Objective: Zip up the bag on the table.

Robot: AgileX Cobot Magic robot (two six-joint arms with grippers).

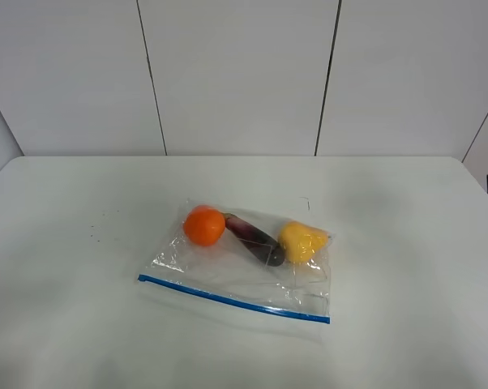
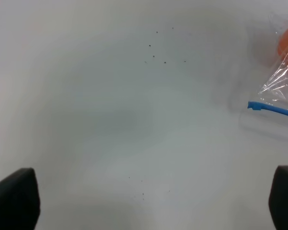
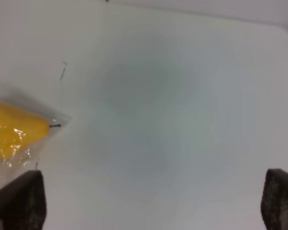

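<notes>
While our left arm stays out of the high view, we see our left gripper (image 2: 149, 201) only through its wrist camera: two dark fingertips (image 2: 15, 199) sit far apart at the frame's corners, jaws spread wide and holding nothing, above bare table (image 1: 66, 324) marked by a few tiny dark specks (image 2: 156, 45). At that view's edge we catch the end of the blue zipper strip (image 2: 271, 109) and a corner of crinkled plastic with orange behind it.

Moving to the middle of the high view, we find the bag (image 1: 228, 271) lying flat on the white tabletop, its blue zipper strip (image 1: 232, 300) running along the near edge. Inside, from left to right, lie an orange fruit (image 1: 204, 225), a dark purple fruit (image 1: 254, 239) and a yellow fruit (image 1: 301, 241), touching one another in a row.

On the right, our right gripper (image 3: 153, 203) is likewise spread wide and empty, hovering over bare table beside the bag's yellow fruit (image 3: 15, 129).
</notes>
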